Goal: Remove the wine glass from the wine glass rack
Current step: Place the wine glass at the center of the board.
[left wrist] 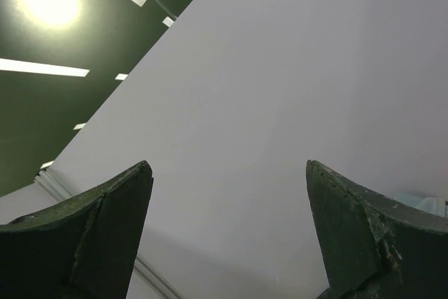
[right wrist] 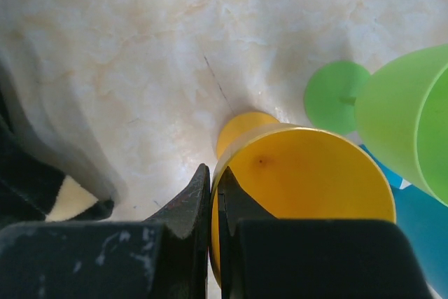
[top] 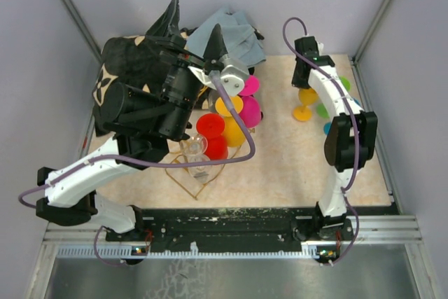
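Black and spread wide, the jaws of the left gripper (top: 196, 13) point upward with nothing between them, raised high over the left of the marbled beige worktop (top: 294, 162). Just right of it, near the front edge, stands the gold thin-wire wine glass rack (top: 199, 185), with a clear glass (top: 194, 146) and red, orange and magenta plastic glasses (top: 210, 127) clustered over it. Well apart, at the far right, the right gripper (top: 306, 85) is clenched on the rim of a yellow plastic wine glass (top: 305, 97).

I judge this the setting-down step, with the yellow glass already off the rack; the next move calls for letting go once the foot sits flat, then lifting straight up.

The overhead view alone shows the rack and both arms; the left wrist view shows its parted fingertips (left wrist: 119, 208) against a pale wall; the right wrist view alone shows one finger outside the yellow bowl and one inside, pinching its wall, with a green plastic glass (right wrist: 406, 110) just beside it.
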